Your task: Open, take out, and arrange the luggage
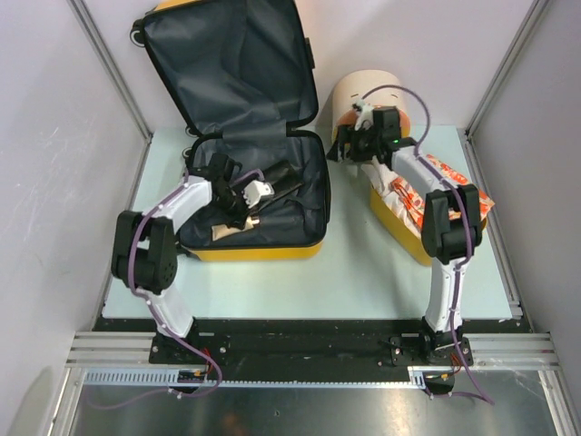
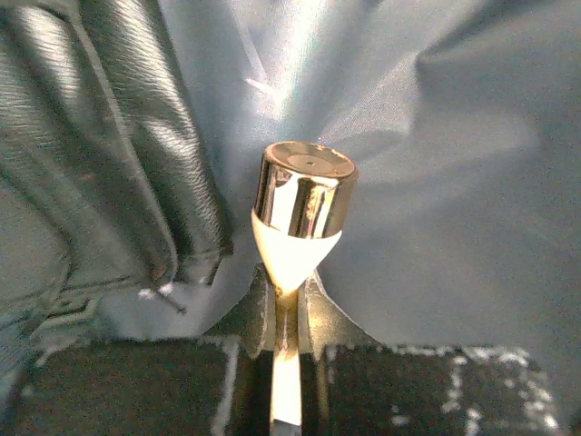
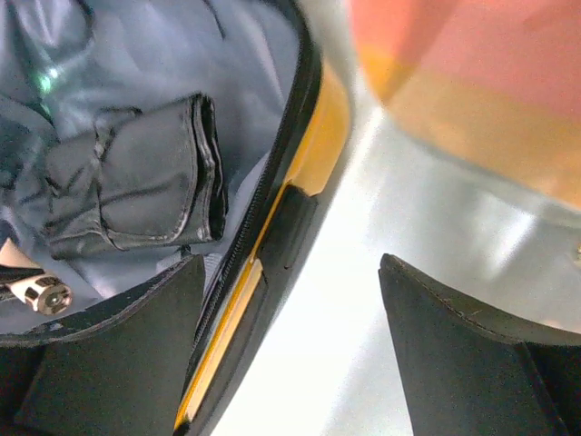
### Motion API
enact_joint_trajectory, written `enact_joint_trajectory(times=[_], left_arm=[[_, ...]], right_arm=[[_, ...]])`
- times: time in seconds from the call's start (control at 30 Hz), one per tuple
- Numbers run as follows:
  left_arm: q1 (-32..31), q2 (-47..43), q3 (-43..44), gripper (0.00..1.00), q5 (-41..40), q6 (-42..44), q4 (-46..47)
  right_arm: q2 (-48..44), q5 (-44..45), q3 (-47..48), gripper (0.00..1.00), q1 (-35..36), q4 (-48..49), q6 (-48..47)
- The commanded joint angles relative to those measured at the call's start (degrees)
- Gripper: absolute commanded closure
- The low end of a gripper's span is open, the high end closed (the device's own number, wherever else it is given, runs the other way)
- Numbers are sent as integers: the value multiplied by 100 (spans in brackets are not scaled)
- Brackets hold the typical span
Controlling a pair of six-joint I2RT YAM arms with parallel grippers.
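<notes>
Top external view shows the pale desk (image 1: 363, 272) carrying the luggage (image 1: 263, 252) on its left half. The yellow shell lies flat and open, and its lid (image 1: 227, 64) stands propped against the back wall with the dark lining facing the arms. To the right, apart from the luggage, sit a yellow basket (image 1: 395, 225) holding orange-and-white patterned cloth (image 1: 427, 186) and, behind it, a cream round box (image 1: 349, 91). Inside the lower shell a black folded pouch (image 3: 136, 186) lies toward the right rim. The left arm reaches over the left rim into the shell, and its hand (image 2: 286, 300) is clenched on a small cream tube with a gold cap (image 2: 300, 218). The tube's body is pinched between the fingers. Its long axis runs across them, so the cap points to the right and the tail to the left. The right hand (image 3: 290, 354) stands released, fingers spread on nothing, above the bare strip of desk between the luggage's right rim and the round box. So the tube sits wholly with the left arm, the nearer one, and the luggage rim lies between it and the desk. Taking it out likely calls for a lift clear of the rim, and the pinch near the cap looks narrow enough for the tail end to swing.
</notes>
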Motion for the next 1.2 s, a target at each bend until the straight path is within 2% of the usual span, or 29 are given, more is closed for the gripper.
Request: enact_joint_trajectory(times=[0.0, 0.13, 0.33, 0.47, 0.63, 0.77, 0.93, 1.03, 1.13, 1.17], left_arm=[[-32, -913, 174, 100, 670, -372, 91], [-32, -922, 533, 100, 856, -829, 91], [-32, -931, 1007, 100, 1137, -1277, 91], [-32, -931, 1290, 100, 1252, -1541, 100], [-32, -940, 1492, 100, 1287, -1778, 100], [-32, -1001, 1510, 100, 1269, -1946, 108], [-32, -1080, 1492, 100, 1190, -2068, 152], [-41, -1124, 1448, 100, 1190, -2130, 170], [-41, -1151, 1448, 100, 1147, -2087, 170], [-41, -1151, 1466, 100, 1138, -2069, 170]], right_arm=[[-949, -331, 22, 17, -634, 305, -42], [-1187, 55, -93, 20, -933, 586, 19], [-1161, 688, 30, 31, -986, 692, 589], [-1004, 758, 152, 38, -995, 631, 1117], [-687, 934, 337, 41, -1065, 787, 1556], [-441, 1022, 661, 48, -1092, 772, 1610], [-247, 1022, 847, 51, -1153, 700, 1750], [-203, 978, 874, 58, -1162, 762, 1829], [-229, 899, 856, 70, -1162, 727, 1847], [-256, 882, 839, 78, -1171, 710, 1847]])
